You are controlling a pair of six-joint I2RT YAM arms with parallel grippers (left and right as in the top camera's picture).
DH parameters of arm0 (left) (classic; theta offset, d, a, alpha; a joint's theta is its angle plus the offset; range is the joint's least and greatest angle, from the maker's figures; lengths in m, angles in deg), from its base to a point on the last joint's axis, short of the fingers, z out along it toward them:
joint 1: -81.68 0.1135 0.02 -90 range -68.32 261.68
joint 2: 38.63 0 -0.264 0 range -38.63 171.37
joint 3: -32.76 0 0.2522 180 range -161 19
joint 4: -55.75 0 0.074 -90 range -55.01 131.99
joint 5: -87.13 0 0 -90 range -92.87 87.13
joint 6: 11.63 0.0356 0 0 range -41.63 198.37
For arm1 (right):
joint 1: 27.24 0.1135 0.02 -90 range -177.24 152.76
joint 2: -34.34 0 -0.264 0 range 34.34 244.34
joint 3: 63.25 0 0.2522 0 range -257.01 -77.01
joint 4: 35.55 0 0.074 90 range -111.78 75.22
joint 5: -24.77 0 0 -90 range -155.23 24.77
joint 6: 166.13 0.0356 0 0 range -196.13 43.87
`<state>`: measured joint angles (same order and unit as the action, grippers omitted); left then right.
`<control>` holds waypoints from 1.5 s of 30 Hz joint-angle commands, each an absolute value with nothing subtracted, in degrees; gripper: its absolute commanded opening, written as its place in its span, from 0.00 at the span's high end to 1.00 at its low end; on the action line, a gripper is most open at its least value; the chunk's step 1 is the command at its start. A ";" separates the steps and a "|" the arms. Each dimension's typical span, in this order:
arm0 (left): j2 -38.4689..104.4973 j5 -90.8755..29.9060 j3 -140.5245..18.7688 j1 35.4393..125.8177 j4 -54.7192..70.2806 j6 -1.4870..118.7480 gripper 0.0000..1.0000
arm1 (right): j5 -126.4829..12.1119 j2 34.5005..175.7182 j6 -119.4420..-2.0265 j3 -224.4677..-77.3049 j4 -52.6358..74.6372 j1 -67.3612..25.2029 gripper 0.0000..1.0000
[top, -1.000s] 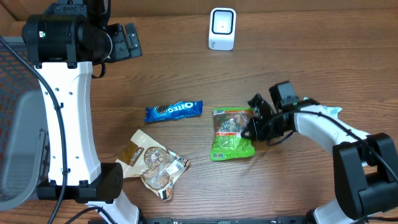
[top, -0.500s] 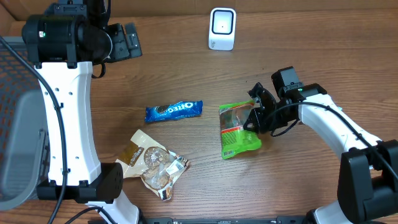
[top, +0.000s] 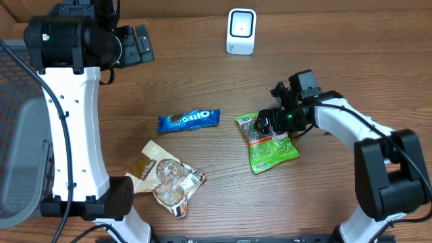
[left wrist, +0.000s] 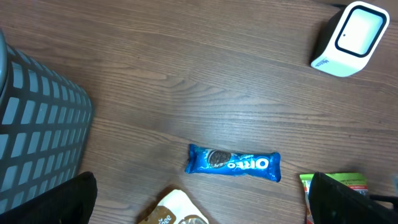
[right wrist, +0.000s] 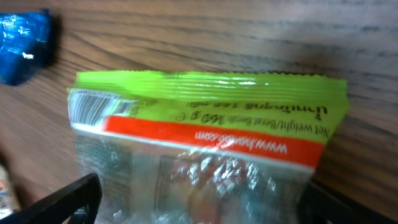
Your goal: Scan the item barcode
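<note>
**Green snack bag flat on the table, both grippers spread**

Far left of the scanner (top: 241,30) stands a grey mesh basket (top: 15,145). The left gripper (top: 140,44) hangs level with the scanner and to its left, jaws wide apart and empty. A blue cookie pack (top: 189,120) lies on the table (top: 337,54) in front of the scanner and to its left, with a clear cookie packet (top: 165,177) farther forward. The green snack bag (top: 270,140) lies flat in front of the scanner, slightly right, a barcode (right wrist: 93,109) at one corner. The right gripper (top: 271,120) straddles the bag's far end, fingers released wide.
</note>
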<state>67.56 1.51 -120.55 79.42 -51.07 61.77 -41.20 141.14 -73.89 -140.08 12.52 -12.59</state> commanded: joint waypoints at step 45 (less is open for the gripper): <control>67.80 1.99 -120.96 79.02 -50.98 61.00 0.00 | -2.49 137.16 -103.38 -166.15 47.93 -14.73 0.96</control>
<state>67.56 1.49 -120.55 79.42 -51.07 61.77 -10.42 139.59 -96.23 -163.79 46.97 -14.51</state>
